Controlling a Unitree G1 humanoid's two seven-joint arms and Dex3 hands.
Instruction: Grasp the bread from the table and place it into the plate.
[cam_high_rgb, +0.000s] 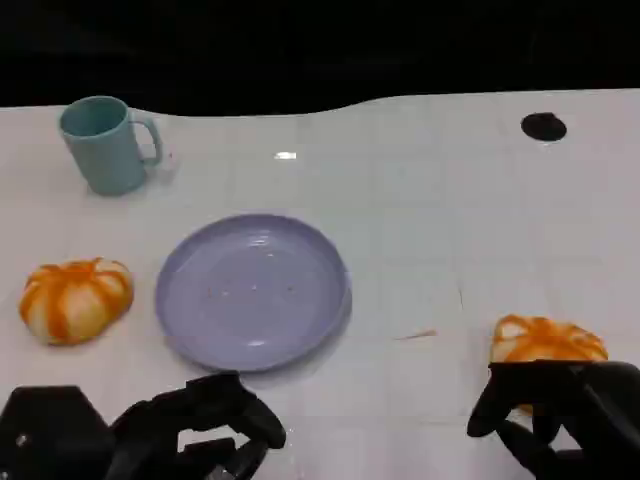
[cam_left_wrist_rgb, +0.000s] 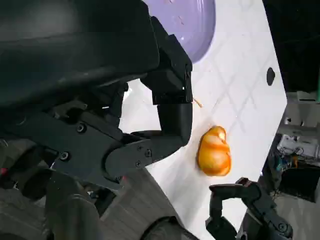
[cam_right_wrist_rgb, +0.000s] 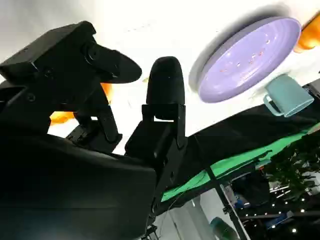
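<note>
Lying on the white table (cam_high_rgb: 420, 230), right of the lavender plate (cam_high_rgb: 252, 290): orange-striped bread roll (cam_high_rgb: 545, 340), long axis crosswise. Right hand (cam_high_rgb: 560, 410) just before it, fingers closed, empty; nearest. Left hand (cam_high_rgb: 195, 430) closed, near the plate. Second roll (cam_high_rgb: 75, 298) far left.

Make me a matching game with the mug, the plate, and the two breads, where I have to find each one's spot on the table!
Things:
1. mug
2. plate
3. left bread
4. right bread

Spots:
A. right in front of the right hand
B. far back corner on the left side
C. middle of the table, beyond the left hand
D. left edge, beside the plate

Pairs: 1-B, 2-C, 3-D, 4-A
</note>
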